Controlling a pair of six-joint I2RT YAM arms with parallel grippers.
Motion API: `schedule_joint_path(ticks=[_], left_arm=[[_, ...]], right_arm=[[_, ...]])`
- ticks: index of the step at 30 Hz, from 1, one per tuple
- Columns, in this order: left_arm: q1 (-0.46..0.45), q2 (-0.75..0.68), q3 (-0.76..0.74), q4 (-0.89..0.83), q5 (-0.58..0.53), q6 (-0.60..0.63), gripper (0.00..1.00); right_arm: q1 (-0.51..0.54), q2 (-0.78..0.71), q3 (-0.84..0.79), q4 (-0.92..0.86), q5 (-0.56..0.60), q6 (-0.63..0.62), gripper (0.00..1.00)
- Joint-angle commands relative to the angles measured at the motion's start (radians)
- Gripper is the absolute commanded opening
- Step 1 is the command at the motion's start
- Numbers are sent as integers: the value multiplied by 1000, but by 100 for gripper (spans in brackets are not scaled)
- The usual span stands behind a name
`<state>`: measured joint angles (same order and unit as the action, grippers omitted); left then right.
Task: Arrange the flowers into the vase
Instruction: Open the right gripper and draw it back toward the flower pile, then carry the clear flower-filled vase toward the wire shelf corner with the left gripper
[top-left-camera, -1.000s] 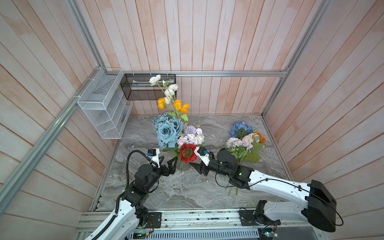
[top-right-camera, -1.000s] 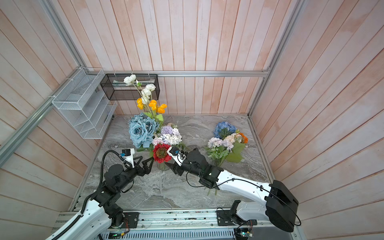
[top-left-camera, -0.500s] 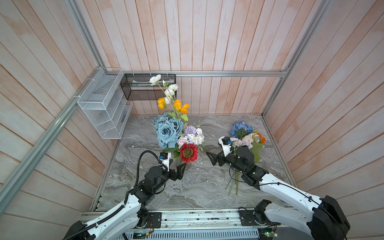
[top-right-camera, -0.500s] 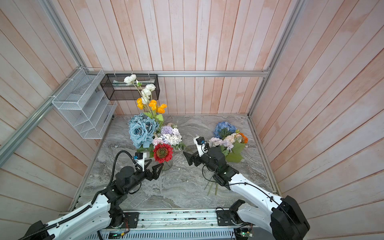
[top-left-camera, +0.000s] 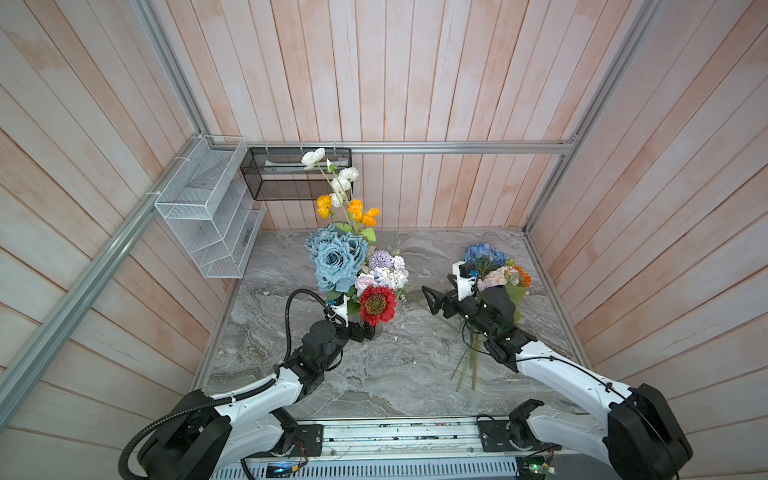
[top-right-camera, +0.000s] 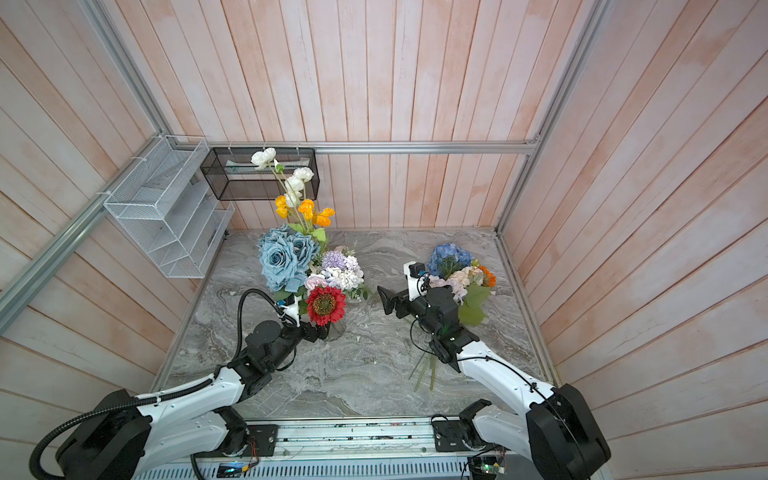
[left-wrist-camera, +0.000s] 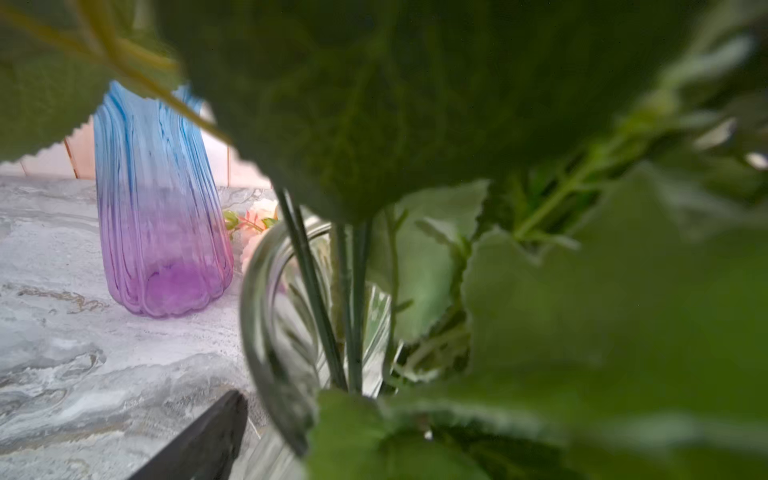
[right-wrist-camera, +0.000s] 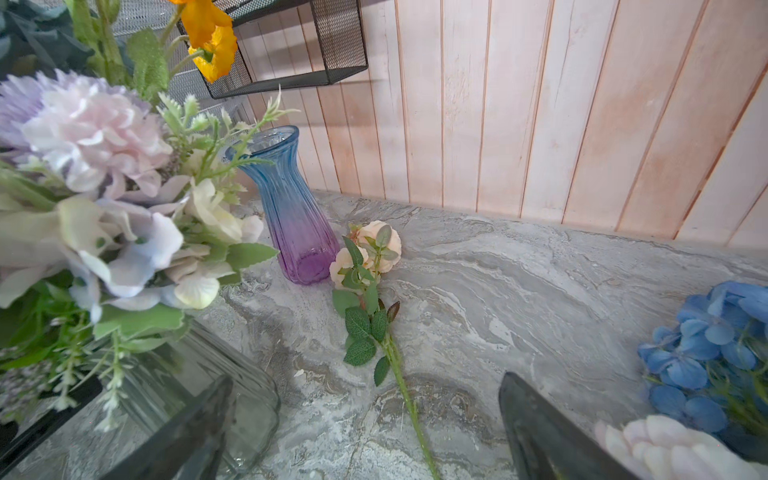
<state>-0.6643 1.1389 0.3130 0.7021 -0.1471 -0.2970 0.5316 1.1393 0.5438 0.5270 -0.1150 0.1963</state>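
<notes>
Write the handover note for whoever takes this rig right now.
Jaws of the left gripper are open near the rim of the clear vase; contact cannot be told.
Jaws of the right gripper are open, empty, over the table.
Done: blue roses, poppies, lilac-white spray and red sunflower stand in the clear vase.
Left: peach rose stem lies beside the empty blue-purple vase; hydrangea and mixed bunches lie under the right arm.

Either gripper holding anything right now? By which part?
Right gripper: open, empty; the peach rose spray lies loose on the grey marble table ahead of it. Left gripper: beside the clear glass vase, green leaves blocking the view, so a hold cannot be told.
</notes>
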Motion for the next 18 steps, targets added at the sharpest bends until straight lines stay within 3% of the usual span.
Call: schedule_joint_path(ticks=[1,8,18], left_arm=[[-1,47,27,144,-55,38,100],[-1,162,39,288,-126,74,100],[-29,276,74,352,-125,126,100]], right_arm=[[-5,16,-20,79,-20,14,98],[-6,39,-7,88,-30,14,98],[-8,31,-8,86,-26,10,98]])
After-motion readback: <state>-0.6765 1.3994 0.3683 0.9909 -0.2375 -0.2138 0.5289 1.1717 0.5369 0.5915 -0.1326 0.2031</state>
